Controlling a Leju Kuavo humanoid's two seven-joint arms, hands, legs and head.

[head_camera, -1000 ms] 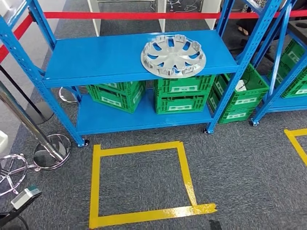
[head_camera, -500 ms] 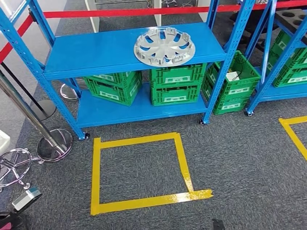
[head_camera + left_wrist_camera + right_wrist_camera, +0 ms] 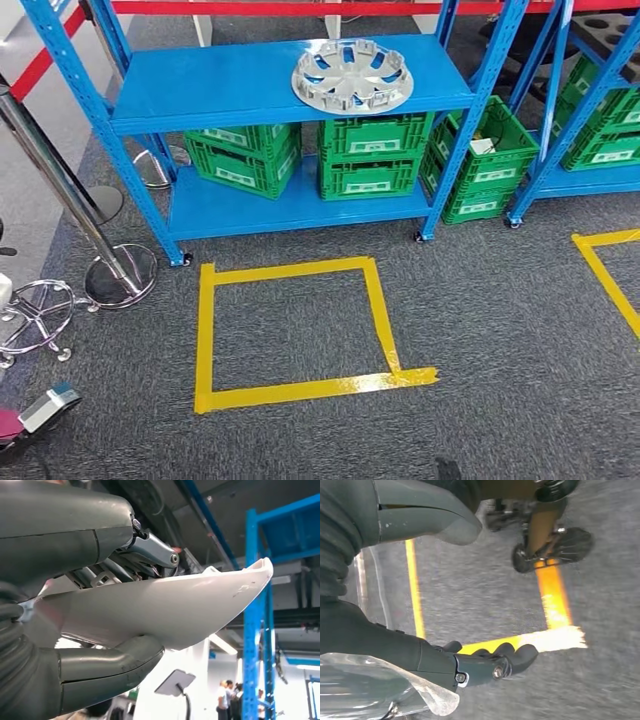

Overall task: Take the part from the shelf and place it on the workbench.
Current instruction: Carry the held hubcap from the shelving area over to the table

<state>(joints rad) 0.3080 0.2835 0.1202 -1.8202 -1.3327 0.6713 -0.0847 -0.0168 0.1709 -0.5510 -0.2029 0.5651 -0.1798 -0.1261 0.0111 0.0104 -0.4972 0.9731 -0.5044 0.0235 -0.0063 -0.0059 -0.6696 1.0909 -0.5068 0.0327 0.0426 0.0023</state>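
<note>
We see our left hand [image 3: 94, 615] clamping a white curved panel [image 3: 170, 610] between thumb and fingers. Our right hand [image 3: 433, 595] hangs loosely apart, empty, above grey carpet. The silver wheel cover [image 3: 352, 75] lies at twelve o'clock on the blue shelf [image 3: 226, 85].

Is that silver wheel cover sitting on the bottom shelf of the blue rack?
No, the silver wheel cover lies flat on the top shelf of the blue rack, above the green crates on the lower shelf.
</note>
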